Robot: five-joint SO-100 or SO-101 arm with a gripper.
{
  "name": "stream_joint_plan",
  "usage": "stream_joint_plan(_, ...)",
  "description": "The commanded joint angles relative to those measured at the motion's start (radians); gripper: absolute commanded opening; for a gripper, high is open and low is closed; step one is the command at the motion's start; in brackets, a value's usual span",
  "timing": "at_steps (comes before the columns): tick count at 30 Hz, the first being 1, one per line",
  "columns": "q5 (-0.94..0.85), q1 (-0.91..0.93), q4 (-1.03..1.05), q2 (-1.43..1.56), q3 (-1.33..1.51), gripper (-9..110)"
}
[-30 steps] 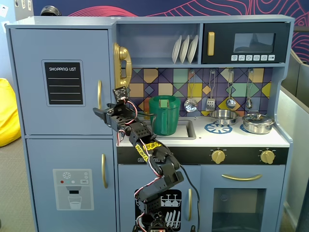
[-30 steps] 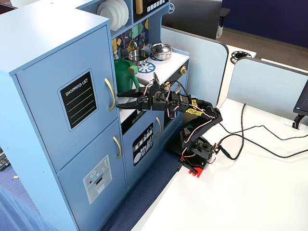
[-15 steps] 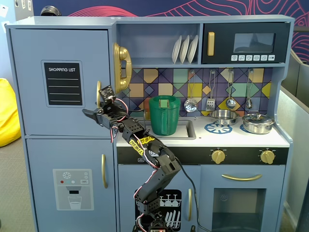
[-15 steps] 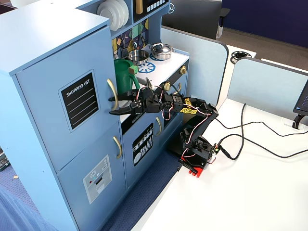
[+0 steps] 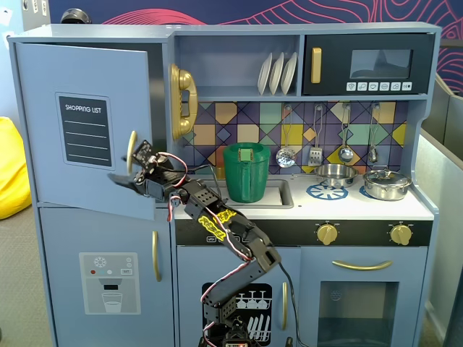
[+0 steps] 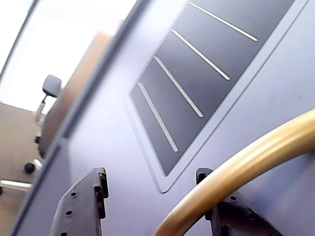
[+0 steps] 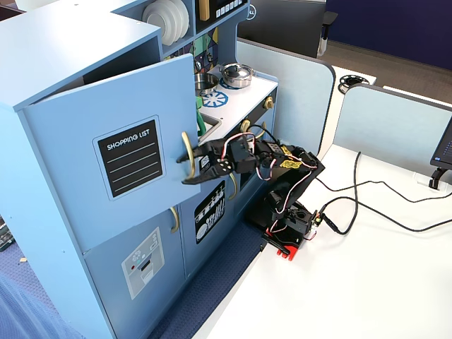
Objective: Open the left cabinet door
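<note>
Large grey-blue rectangular door with black "SHOPPING LIST" chalkboard panel sits at upper left of the toy kitchen in a fixed view, already swung partway out; gap shows at its latch edge. Kitchen stands off the white bench's left edge, arm base near that edge. Black two-finger end effector is open, jaws spread, straddling the vertical curved gold bar handle. Wrist view: handle crosses just beside one finger; contact can't be confirmed. Handle's long axis is vertical; door panel lies straight ahead of the fingers, so pulling back toward the bench should widen the opening.
</note>
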Motion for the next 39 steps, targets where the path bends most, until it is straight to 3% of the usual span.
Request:
stream_joint_plan(1,0.018,0.051,0.046,0.146,0.041,15)
stream_joint_plan(10,0.132,0.245,0.299,0.408,0.104,14)
stream_joint_plan(17,0.495,0.532,0.494,0.373,0.012,13)
stream_joint_plan(23,0.726,0.627,0.548,0.212,-0.083,12)
stream_joint_plan(30,0.683,0.552,0.502,0.098,-0.126,11)
stream_joint_plan(39,0.371,0.357,0.325,0.041,-0.107,10)
